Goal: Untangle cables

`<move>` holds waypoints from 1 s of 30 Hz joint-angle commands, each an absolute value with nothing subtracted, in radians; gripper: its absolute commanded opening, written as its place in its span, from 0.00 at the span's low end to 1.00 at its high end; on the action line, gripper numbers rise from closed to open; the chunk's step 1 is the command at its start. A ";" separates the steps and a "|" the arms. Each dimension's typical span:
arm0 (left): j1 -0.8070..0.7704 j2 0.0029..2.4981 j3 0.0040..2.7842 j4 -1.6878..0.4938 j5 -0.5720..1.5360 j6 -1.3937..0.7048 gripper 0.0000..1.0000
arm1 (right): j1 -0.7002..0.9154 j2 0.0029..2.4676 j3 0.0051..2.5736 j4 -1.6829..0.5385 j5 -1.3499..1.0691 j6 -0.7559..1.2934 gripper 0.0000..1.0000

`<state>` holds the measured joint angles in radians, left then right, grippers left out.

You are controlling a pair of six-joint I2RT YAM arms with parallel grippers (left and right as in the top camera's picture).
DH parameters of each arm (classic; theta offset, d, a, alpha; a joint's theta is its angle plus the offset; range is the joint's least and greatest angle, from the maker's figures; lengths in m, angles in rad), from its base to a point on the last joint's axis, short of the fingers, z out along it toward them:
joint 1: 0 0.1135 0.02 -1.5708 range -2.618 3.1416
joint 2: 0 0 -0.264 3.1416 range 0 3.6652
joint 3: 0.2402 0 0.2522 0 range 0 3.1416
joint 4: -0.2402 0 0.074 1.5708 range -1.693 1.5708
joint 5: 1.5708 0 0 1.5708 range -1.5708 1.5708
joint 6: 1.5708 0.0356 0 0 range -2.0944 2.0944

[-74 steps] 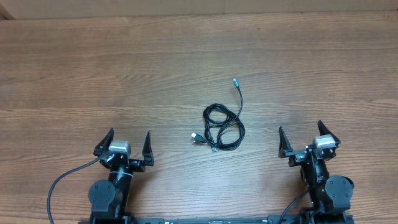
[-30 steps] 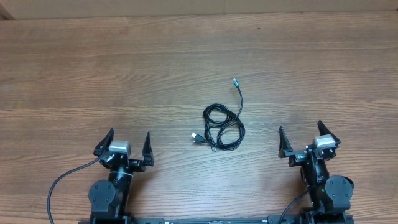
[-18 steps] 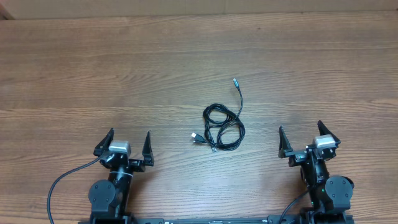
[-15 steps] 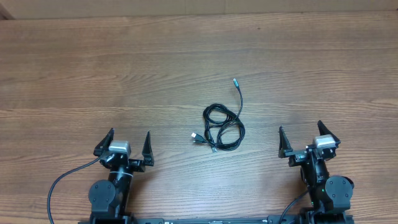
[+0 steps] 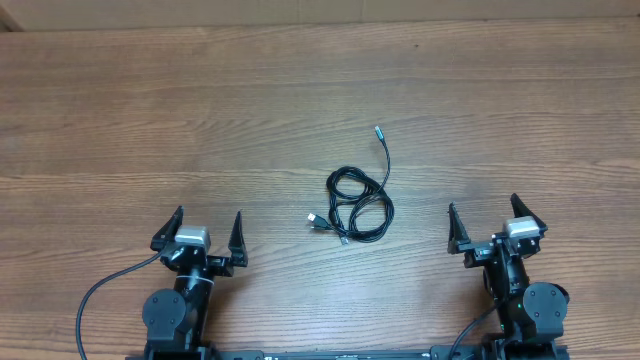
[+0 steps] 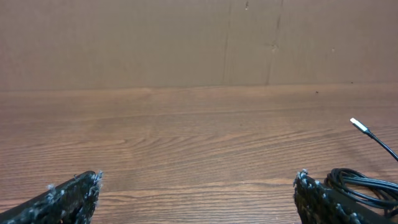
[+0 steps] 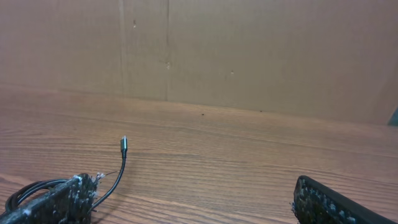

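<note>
Brown wood-grain table [image 5: 300, 90] runs wide in front of both arms, backed along its far edge by a plain cardboard-coloured wall [image 6: 124, 37]. The left jaws are spread wide and hold nothing, and the tips touch neither cord nor anything else I can see. The right jaws stand spread just as wide and just as empty, well apart from the cords.

The cables [image 5: 358, 208] lie in a small black tangle of loops on the table, between the two arms and a little nearer the right one. One strand runs out of the tangle toward the far edge and ends in a silver plug [image 5: 377, 130]. Another plug end [image 5: 313, 218] pokes out on the left side of the coil.

From the left wrist the cables [image 6: 367, 185] show low at the right, just past the right-hand fingertip. From the right wrist the far plug [image 7: 124, 144] stands beyond the left-hand fingertip.

Open wood surrounds the tangle on every side, with a broad stretch out to the far edge.

Compared with the moments before, nothing has moved: the arms are parked as they were and the coil has the same shape.
</note>
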<state>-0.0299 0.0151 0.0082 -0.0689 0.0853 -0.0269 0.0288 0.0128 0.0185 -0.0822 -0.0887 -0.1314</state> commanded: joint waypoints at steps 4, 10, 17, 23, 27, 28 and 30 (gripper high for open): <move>-0.020 0.004 0.005 -0.072 0.082 -0.032 1.00 | 0.033 0.003 0.008 -0.078 -0.080 -0.136 1.00; -0.020 0.004 0.005 -0.073 0.085 -0.034 1.00 | 0.033 0.003 0.008 -0.078 -0.080 -0.136 1.00; -0.020 0.004 0.005 -0.072 0.086 -0.034 1.00 | 0.033 0.003 0.008 -0.078 -0.080 -0.136 1.00; -0.020 0.004 0.006 -0.075 0.086 -0.032 1.00 | 0.033 0.003 0.008 -0.078 -0.080 -0.136 1.00; -0.020 0.005 0.021 -0.103 0.086 -0.030 1.00 | 0.033 0.003 0.008 -0.078 -0.080 -0.136 1.00; -0.020 0.005 0.032 -0.125 0.087 -0.030 1.00 | 0.033 0.003 0.008 -0.078 -0.080 -0.136 1.00; -0.020 0.005 0.056 -0.168 0.086 -0.029 1.00 | 0.033 0.003 0.008 -0.078 -0.080 -0.136 1.00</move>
